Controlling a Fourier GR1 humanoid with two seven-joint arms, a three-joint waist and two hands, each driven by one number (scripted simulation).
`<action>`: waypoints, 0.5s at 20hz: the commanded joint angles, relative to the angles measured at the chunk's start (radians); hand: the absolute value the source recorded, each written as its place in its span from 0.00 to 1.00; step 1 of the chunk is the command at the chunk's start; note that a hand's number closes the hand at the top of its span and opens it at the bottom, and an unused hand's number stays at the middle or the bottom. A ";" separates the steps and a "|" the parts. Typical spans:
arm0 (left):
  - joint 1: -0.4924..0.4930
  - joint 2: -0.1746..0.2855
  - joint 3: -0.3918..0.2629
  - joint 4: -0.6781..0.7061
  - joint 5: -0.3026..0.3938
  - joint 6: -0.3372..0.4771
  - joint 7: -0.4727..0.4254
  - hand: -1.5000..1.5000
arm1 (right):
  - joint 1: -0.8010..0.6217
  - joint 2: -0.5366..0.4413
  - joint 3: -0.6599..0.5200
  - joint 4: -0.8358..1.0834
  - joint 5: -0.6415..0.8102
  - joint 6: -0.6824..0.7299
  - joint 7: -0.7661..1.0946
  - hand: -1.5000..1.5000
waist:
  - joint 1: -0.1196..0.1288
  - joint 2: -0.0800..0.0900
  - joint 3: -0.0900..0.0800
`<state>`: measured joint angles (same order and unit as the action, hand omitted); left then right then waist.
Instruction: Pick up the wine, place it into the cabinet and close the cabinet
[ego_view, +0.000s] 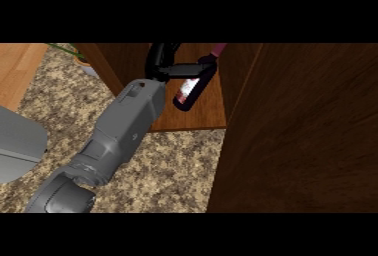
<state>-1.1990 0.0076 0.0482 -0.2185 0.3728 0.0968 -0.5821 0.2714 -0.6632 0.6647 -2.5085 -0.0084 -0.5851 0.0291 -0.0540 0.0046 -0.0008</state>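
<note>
The open cabinet door (295, 130) fills the right of the head view as a dark wood panel, standing out over the speckled counter (170, 165). Left of it lies the cabinet (203, 117), its lighter wooden floor exposed. A grey forearm (125, 130) rises from the lower left edge and reaches into the opening. This is judged to be the right arm, since a separate grey form (15, 145) at the left edge is probably part of the other arm, whose hand does not show. The wine (188, 92) is inside the cabinet, above the floor, tilted with its pink-capped neck pointing deeper in. Whether its base touches the floor cannot be determined. The right hand (164, 62) is curled round the upper part of the bottle, fingers (184, 68) wrapped across it. The step in hand is placement. The next move calls for setting the bottle upright on the floor, uncurling the fingers, drawing the arm out past the door edge, then swinging the door closed.
</note>
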 joint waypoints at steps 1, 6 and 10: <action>0.012 -0.007 -0.010 -0.015 0.013 -0.019 0.017 0.00 | 0.046 -0.003 0.042 -0.203 0.002 -0.023 0.100 0.00 | 0.013 -0.006 -0.001; 0.063 -0.007 -0.038 -0.069 0.066 -0.086 0.006 0.00 | 0.077 -0.032 0.024 -0.196 0.000 -0.015 0.084 0.00 | 0.012 -0.009 0.000; 0.142 -0.008 -0.091 -0.148 0.092 -0.147 0.032 0.00 | 0.087 -0.049 -0.018 -0.218 -0.028 -0.019 0.084 0.00 | 0.037 -0.019 0.000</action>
<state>-1.1142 -0.0010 -0.0152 -0.3114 0.4388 -0.0003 -0.5619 0.3078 -0.6847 0.6510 -2.5134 -0.0076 -0.5983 0.0235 -0.0339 -0.0098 -0.0003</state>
